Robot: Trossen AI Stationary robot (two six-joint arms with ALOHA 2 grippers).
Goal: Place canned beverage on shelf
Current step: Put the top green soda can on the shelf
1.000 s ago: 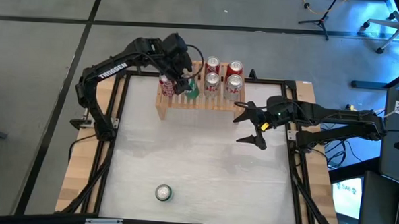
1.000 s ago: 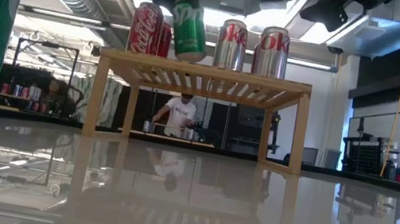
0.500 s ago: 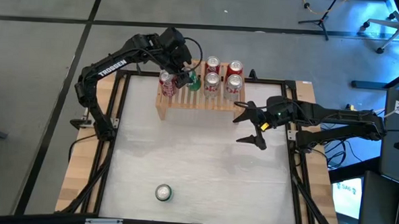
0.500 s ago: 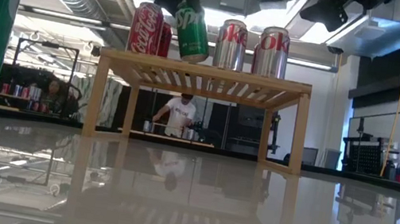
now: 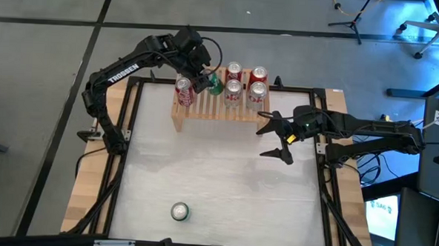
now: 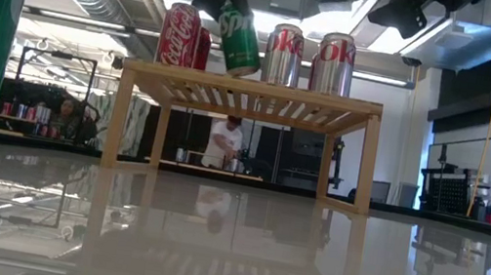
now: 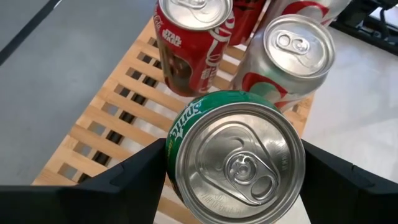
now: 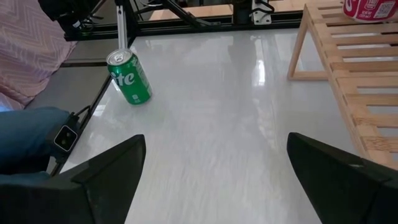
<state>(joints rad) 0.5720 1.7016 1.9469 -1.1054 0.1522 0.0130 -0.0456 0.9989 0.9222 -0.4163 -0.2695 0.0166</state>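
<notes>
Placement step: the left gripper [image 7: 233, 177] is gripping a green can [image 6: 239, 42], tilted, over the shelf [image 5: 216, 110] at the table's far edge. Right gripper [image 5: 277, 138] is waiting open. Next: upright, lower, release.

Light slatted wood shelf [image 7: 118, 118], shiny metal green can [image 7: 233, 158], glossy white table [image 5: 217, 175]

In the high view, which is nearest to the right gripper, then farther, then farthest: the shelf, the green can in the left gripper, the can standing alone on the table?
1. Shelf, just beside the right gripper.
2. Green can, held over the shelf's back by the left gripper.
3. Lone can, at the table's front.
</notes>
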